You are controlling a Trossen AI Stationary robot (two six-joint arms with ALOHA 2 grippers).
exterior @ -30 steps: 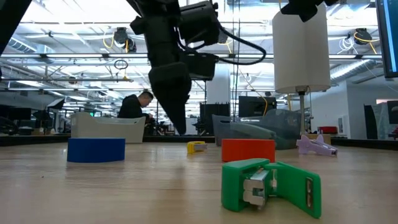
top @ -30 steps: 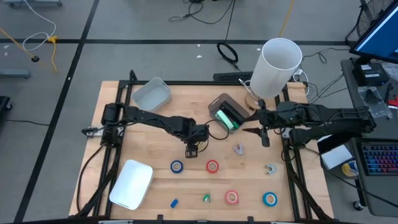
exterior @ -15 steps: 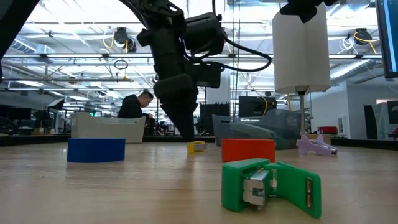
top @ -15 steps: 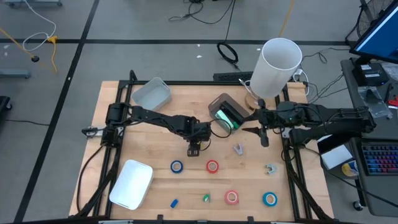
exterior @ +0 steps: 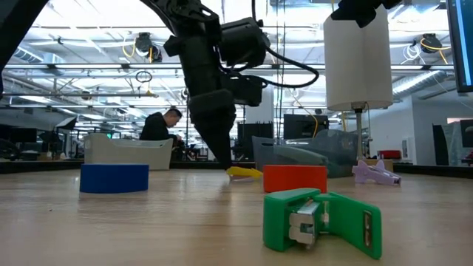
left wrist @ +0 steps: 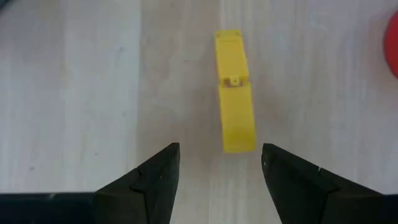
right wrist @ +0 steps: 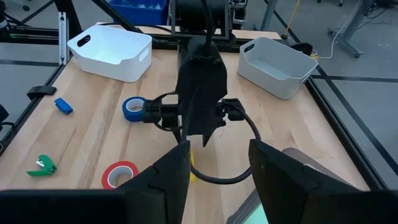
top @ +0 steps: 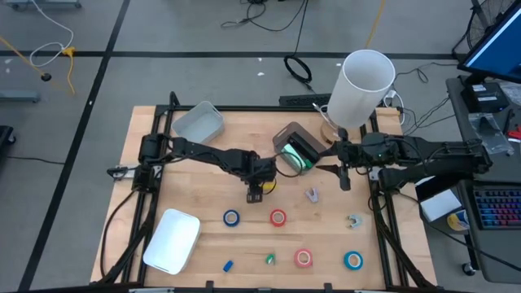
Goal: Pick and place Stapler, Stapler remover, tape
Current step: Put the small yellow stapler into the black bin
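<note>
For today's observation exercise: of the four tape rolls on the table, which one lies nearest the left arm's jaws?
The blue tape roll beside the red one, just below the left gripper. The other red and blue rolls lie near the table's front edge.

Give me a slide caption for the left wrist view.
Left tool open above the wooden table, its fingers flanking the near end of a small yellow stapler lying flat.

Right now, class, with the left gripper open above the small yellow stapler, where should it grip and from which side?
Grip the yellow stapler across its narrow middle, from straight above. It lies flat and long on the table, and the open left gripper sits just short of its near end, so move forward first.
</note>
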